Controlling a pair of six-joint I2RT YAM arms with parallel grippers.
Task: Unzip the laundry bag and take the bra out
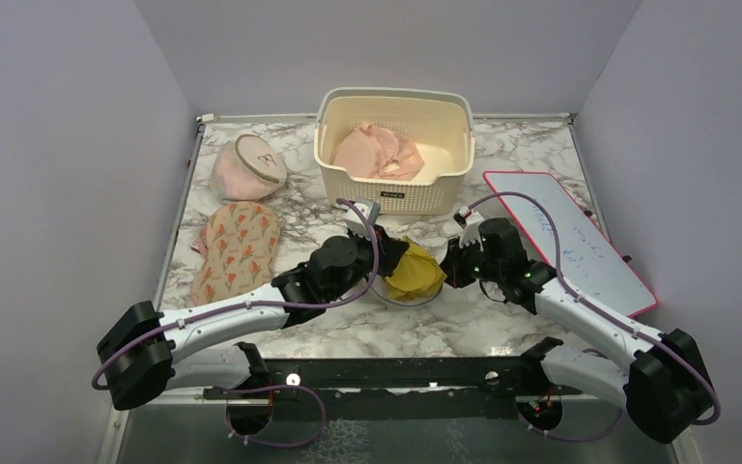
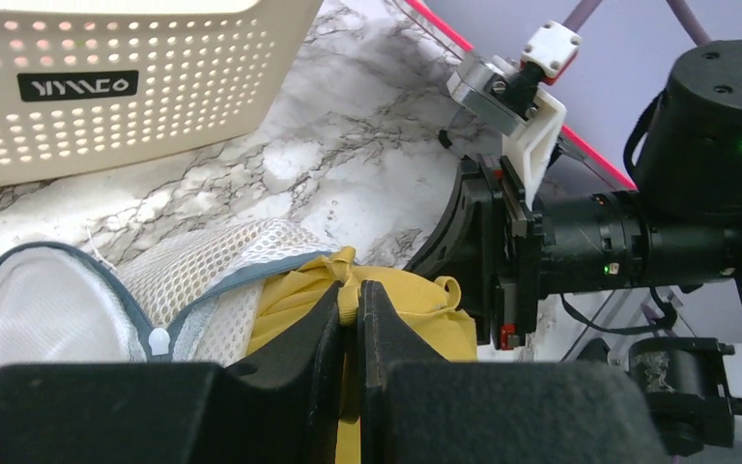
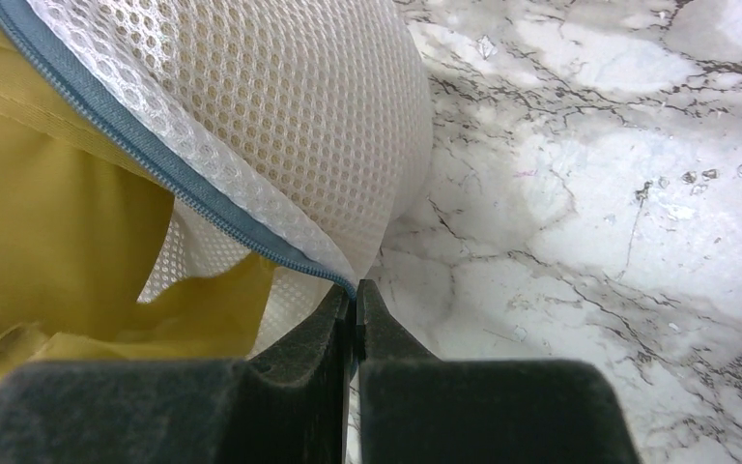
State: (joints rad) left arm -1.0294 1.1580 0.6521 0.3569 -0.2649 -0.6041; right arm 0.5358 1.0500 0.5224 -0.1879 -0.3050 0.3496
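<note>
- The laundry bag [image 2: 213, 261] lies on the marble counter [image 1: 444, 329] just in front of the cream basket [image 1: 396, 198]. Its grey zip rim [image 3: 184, 184] is parted and a yellow bra [image 1: 417, 273] bulges out.
- The left gripper [image 2: 351, 314], in front of the basket's middle, is pinched tight on a fold of the yellow bra.
- The right gripper [image 3: 356, 309], in front of the basket's right half, is clamped on the laundry bag's grey zip rim.
- A floral cloth [image 1: 237, 249] lies flat, nearer than the basket and to its left.
- A pink-framed whiteboard [image 1: 570, 237] lies right of the basket.
- Pink clothing [image 1: 377, 153] sits inside the basket.
- A pinkish round bag [image 1: 248, 166] rests left of the basket.
</note>
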